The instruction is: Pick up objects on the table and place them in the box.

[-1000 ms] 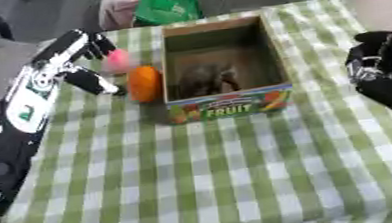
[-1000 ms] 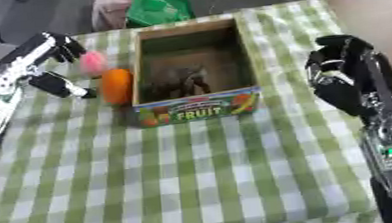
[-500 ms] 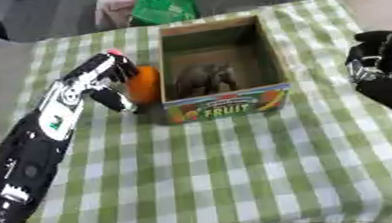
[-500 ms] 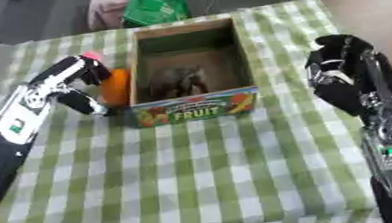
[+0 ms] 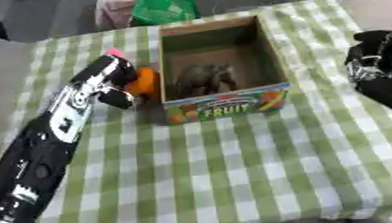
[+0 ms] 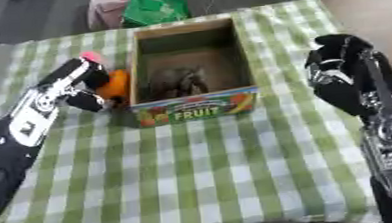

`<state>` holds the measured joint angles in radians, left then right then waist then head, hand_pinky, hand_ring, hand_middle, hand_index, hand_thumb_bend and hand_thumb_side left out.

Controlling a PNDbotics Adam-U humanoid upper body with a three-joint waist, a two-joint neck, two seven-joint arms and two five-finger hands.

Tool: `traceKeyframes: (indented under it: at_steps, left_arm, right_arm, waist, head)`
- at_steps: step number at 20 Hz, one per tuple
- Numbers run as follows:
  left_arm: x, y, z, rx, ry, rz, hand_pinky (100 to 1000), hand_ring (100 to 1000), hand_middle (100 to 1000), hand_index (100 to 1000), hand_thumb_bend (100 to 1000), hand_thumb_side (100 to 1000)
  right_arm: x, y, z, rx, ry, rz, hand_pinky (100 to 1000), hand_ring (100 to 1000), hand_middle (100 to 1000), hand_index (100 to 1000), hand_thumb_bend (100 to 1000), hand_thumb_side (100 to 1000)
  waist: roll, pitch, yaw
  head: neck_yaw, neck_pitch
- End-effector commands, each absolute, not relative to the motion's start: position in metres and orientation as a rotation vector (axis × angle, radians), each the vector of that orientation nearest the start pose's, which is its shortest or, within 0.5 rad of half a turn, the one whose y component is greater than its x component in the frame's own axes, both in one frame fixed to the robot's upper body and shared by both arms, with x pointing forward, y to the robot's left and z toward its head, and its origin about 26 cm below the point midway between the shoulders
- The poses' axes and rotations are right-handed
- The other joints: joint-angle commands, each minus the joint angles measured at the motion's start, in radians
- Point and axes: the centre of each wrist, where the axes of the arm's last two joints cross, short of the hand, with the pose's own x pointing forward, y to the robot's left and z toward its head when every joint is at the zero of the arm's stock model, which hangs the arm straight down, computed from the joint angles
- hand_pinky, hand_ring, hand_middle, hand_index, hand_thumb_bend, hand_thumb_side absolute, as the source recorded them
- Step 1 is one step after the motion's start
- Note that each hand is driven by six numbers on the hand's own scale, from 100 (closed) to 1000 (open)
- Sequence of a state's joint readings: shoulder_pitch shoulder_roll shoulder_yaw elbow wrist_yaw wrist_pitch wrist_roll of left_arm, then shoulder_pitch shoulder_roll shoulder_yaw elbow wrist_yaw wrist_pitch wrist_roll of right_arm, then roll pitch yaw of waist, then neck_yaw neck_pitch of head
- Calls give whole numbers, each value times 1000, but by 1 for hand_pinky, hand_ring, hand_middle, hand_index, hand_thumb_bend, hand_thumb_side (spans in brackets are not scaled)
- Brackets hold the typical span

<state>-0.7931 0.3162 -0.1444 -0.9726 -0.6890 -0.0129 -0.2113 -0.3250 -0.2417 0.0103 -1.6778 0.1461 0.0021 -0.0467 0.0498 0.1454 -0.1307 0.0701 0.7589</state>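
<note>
Now left robot hand (image 5: 112, 80) fingers curled around orange fruit (image 5: 145, 81), just left of box (image 6: 196, 109); right robot hand (image 6: 341, 72) right of box, fingers relaxed, holding nothing.

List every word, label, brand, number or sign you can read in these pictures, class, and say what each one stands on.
"FRUIT": printed in yellow-green capitals on the front wall of the open brown cardboard box, among coloured fruit pictures.
A smaller line just above "FRUIT" on that box front: too blurred to read.
White markings on the robot's black left forearm: too blurred to read.
The green plastic bag beyond the table: no readable text.
</note>
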Motion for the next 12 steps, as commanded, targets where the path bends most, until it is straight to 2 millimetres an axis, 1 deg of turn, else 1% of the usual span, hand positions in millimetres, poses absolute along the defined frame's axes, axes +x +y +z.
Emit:
traceKeyframes:
  at_steps: [1,5,8,12]
  left_arm:
    - [462,251,151,734,-1578,-1012,543,358,267,409,241,123]
    - [459,256,174,783,-1663,-901,546,354,263,405,228,119]
    - [457,261,193,809,-1748,-825,545,353,263,405,237,106]
    - [455,262,209,806,-1830,-746,545,353,263,404,238,100]
  right_arm:
    - [345,-260,132,-299,-2009,330,640,658,559,723,100,164]
    - [345,-261,132,-301,-2007,328,639,658,559,723,100,164]
    - [345,-262,131,-304,-2006,327,639,658,559,723,100,164]
    - [345,-262,131,-305,-2004,327,639,658,559,723,100,164]
  waist:
    - [-5,-16,1]
    - [-3,-18,1]
    - [-1,-19,4]
    - [0,-21,5]
  head:
    - [2,0]
    - [0,1]
    - [-3,3]
    - [-5,3]
